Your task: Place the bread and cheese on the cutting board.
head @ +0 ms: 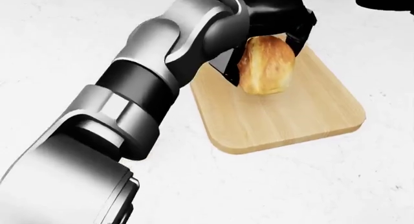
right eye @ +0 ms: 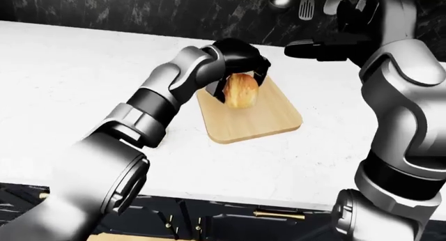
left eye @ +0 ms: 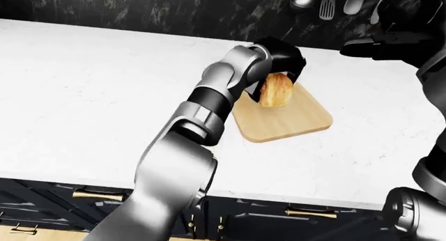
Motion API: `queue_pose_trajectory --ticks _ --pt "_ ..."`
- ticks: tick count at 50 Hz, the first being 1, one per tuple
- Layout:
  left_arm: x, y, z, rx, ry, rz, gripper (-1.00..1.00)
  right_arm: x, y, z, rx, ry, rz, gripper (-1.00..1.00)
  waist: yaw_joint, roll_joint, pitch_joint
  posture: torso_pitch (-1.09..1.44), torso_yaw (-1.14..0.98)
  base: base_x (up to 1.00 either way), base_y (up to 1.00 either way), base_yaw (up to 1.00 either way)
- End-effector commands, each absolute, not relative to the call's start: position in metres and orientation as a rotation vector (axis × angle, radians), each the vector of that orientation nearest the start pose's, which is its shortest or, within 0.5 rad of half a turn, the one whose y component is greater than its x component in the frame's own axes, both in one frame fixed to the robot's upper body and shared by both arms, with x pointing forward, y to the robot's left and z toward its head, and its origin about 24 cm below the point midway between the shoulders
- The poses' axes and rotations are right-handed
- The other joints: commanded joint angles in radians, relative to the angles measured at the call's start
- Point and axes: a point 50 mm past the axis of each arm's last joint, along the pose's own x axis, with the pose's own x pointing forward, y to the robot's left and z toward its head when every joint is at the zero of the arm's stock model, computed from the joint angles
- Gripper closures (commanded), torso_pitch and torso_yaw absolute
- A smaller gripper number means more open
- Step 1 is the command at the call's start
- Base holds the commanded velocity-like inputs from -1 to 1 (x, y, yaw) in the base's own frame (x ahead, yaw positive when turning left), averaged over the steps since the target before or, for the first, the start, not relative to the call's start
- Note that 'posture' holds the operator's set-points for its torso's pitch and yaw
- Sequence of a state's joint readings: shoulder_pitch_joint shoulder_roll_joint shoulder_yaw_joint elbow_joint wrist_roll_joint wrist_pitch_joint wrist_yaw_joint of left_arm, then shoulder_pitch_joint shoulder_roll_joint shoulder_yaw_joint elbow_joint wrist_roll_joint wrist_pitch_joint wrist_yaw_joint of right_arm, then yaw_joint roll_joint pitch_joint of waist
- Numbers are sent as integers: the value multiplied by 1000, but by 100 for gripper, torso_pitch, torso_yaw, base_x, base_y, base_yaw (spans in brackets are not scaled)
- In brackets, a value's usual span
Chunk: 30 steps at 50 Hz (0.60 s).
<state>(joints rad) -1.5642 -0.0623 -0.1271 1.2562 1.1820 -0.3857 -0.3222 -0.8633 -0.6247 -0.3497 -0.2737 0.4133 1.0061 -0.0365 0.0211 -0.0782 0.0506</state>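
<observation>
In the left-eye view, your left hand (left eye: 278, 68) pinches the bread (left eye: 276, 90) over the cutting board (left eye: 293, 123); it isn't released yet. In the head view, black fingers (head: 299, 37) grip the loaf's sides, and your arm hides the cheese. In the right-eye view, your right hand (right eye: 317, 47) hangs apart from the board, fingers pressed flat together, holding nothing. Both placements remain.

left robot hand (head: 268, 37) fingers curled closed, arm extended, right robot hand (right eye: 317, 49) raised, fingers level

One bread (head: 266, 64), one cutting board (head: 304, 118), two hands, four hanging utensils (left eye: 328, 3) on the wall.
</observation>
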Motion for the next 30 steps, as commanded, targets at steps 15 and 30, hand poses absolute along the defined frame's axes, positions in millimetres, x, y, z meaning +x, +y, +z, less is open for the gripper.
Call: queue_pose_trajectory --ticks 15,30 --pt "373 -64 262 1577 -645 -719 98 279 -250 349 -78 -371 -135 -100 6 -23 -30 0 0 0 0 0" --pt "380 -48 276 1579 -635 -699 -100 282 -252 343 -76 -358 -144 -100 9 -24 -28 0 0 0 0 0"
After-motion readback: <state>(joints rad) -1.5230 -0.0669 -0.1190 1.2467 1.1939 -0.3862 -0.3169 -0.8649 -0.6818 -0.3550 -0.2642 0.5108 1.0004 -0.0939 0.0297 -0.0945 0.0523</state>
